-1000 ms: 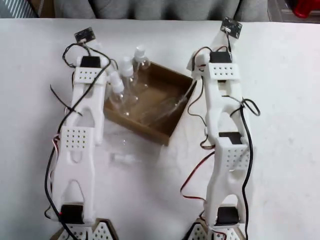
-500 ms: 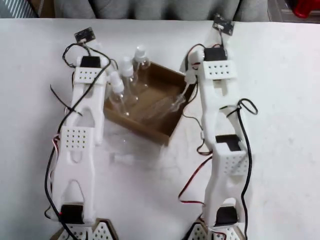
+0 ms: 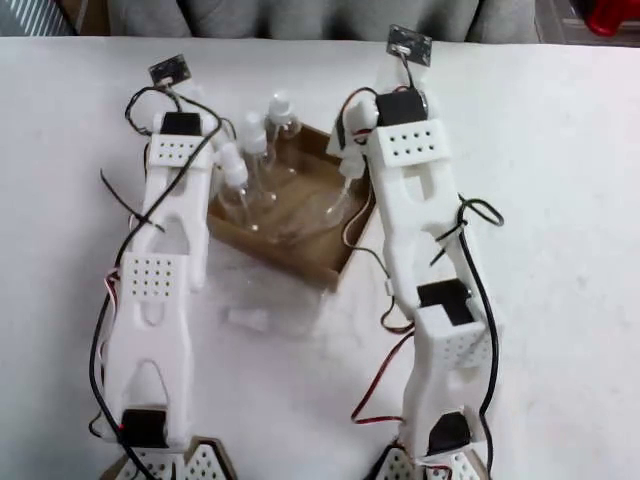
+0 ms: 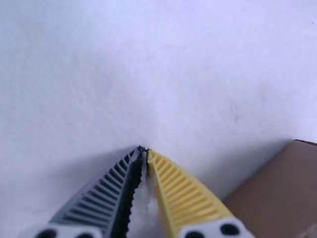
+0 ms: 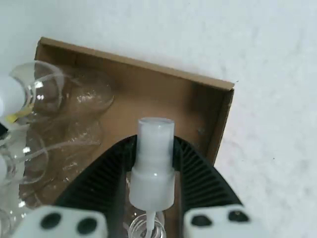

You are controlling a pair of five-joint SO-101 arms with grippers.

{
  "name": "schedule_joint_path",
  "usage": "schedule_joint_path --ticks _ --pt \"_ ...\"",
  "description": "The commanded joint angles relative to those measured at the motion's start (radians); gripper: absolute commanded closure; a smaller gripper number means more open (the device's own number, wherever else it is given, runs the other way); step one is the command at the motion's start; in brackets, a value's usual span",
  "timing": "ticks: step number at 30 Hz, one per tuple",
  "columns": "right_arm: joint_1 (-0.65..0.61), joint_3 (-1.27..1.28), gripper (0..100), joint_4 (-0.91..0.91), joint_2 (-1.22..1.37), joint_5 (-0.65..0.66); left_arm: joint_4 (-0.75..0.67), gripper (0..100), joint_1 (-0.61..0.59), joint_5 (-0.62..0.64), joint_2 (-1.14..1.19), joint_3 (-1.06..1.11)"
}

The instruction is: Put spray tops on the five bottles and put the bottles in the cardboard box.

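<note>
A white, faintly grainy table (image 3: 560, 200) runs across the high view. Along the upper edge of the frame sits grey padded upholstery (image 3: 300, 15), with something red (image 3: 615, 15) in the upper right corner.

The cardboard box (image 3: 300, 258) lies centre-left between the two white, hole-dotted plastic arms. It is brown, shallow and square-cornered, and set at an angle. Clear, glossy standing bottles (image 3: 253, 150) with white spray tops crowd its upper left part.

The right gripper (image 5: 155, 144) hangs over the box. Its black ribbed fingers (image 5: 106, 173) are clamped on either side of a white cylindrical spray top (image 5: 154, 168), and the clear neck of the bottle (image 5: 147, 229) shows beneath it.

The left gripper (image 4: 143, 153) has one grey and one yellow ridged finger. The tips are pressed together with nothing between them, over bare table just beside a corner of the box.
</note>
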Motion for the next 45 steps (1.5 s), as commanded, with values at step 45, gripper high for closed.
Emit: schedule_joint_path --ticks 45 --pt "-0.127 0.977 98.4 -0.905 -0.596 0.051 -0.025 98 0.053 -0.012 0.002 -0.018"
